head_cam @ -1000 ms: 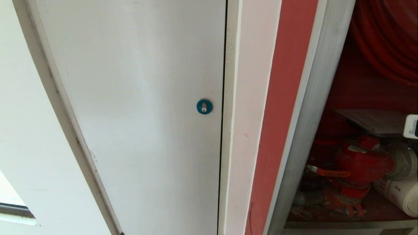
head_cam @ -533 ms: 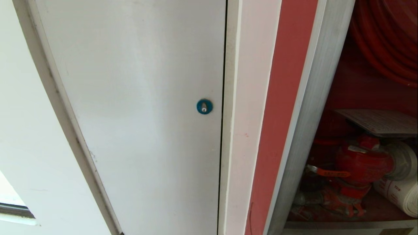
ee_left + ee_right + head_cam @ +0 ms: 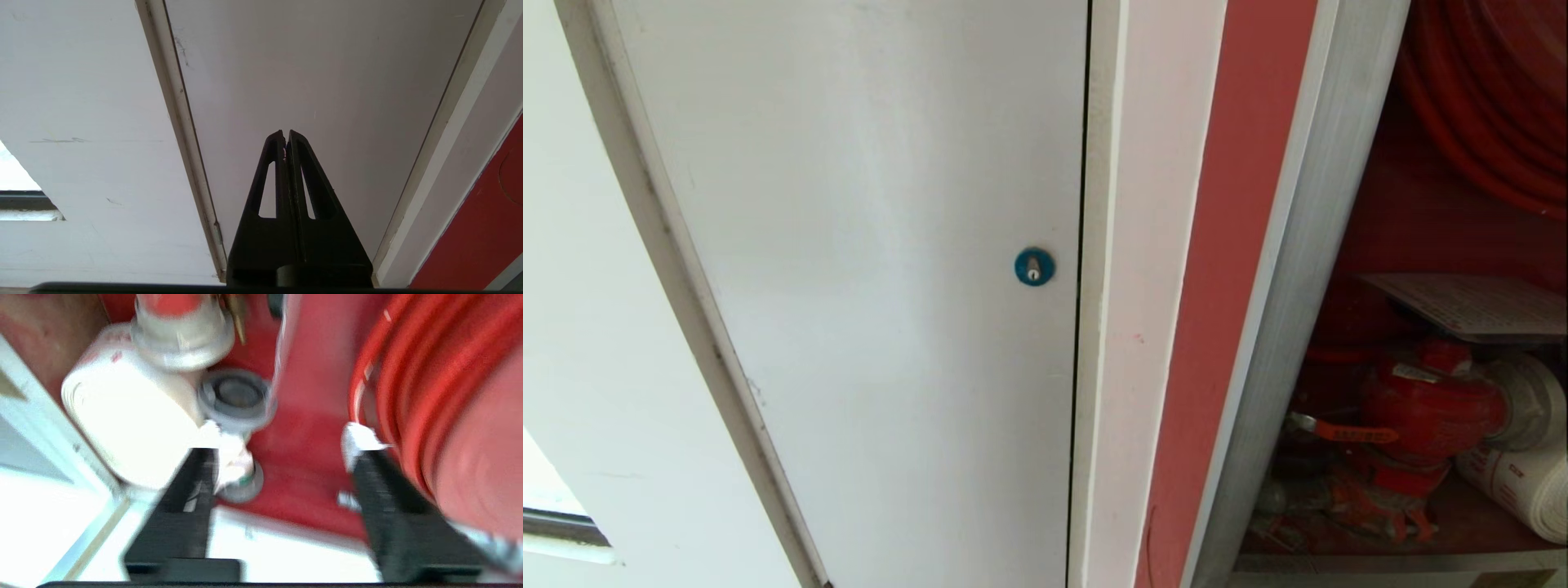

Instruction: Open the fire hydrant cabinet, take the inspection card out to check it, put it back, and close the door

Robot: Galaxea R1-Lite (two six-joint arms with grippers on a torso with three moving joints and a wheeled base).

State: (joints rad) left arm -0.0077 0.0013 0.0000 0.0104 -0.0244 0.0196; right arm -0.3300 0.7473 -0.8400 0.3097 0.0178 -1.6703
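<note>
The fire hydrant cabinet (image 3: 1307, 245) stands open at the right of the head view. Inside, the pale inspection card (image 3: 1470, 306) lies flat on top of the red hydrant valve (image 3: 1429, 408), below the red hose reel (image 3: 1494, 98). The door of dark glass is out of view. My right gripper (image 3: 282, 441) is open and empty in front of the cabinet's red interior, between the white rolled hose (image 3: 122, 416) and the hose reel (image 3: 429, 396); it is outside the head view. My left gripper (image 3: 286, 132) is shut and parked before a plain white door.
A plain white door (image 3: 866, 286) with a round blue lock (image 3: 1034, 266) fills the left and middle of the head view. A white jamb and a red strip (image 3: 1225, 286) separate it from the cabinet. A grey hose coupling (image 3: 235, 396) sits beside the rolled hose.
One second ago a white part of my right gripper showed at the head view's right edge beside the card; it has since left that view. The card has stayed on the valve.
</note>
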